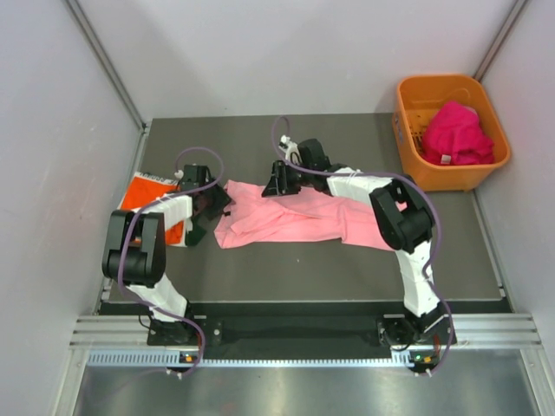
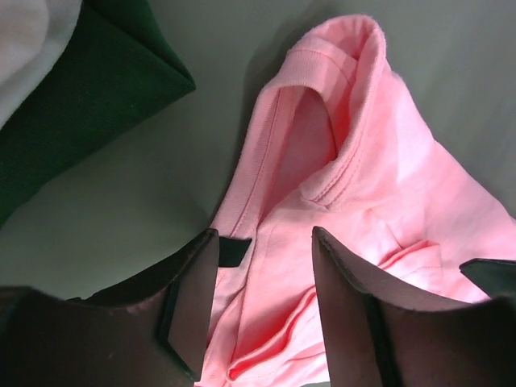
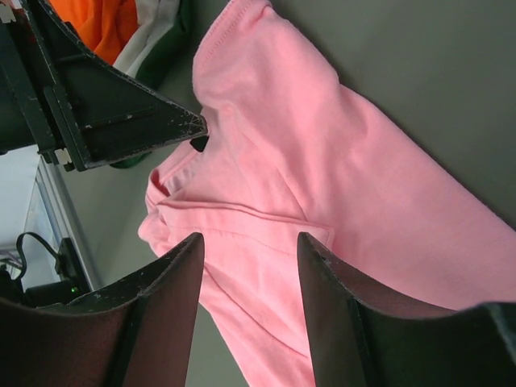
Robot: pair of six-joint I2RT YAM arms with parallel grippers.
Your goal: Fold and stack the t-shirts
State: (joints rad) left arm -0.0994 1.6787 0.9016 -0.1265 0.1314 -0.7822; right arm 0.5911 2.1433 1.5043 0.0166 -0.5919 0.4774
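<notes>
A light pink t-shirt (image 1: 295, 218) lies crumpled across the middle of the table. My left gripper (image 1: 220, 203) is open at its left end, and in the left wrist view (image 2: 264, 242) the jaws straddle the pink cloth (image 2: 355, 169) by the collar without closing on it. My right gripper (image 1: 277, 185) is open over the shirt's upper edge, and its wrist view (image 3: 250, 242) shows pink folds (image 3: 322, 177) between the jaws. A stack of orange (image 1: 142, 193), white and dark green (image 2: 81, 105) shirts lies at the left. A magenta cloth lies in the basket.
The orange plastic basket (image 1: 408, 130) stands at the back right corner. The folded stack sits close to the left arm, near the table's left edge. Grey walls close in both sides. The left gripper's body (image 3: 105, 113) shows in the right wrist view.
</notes>
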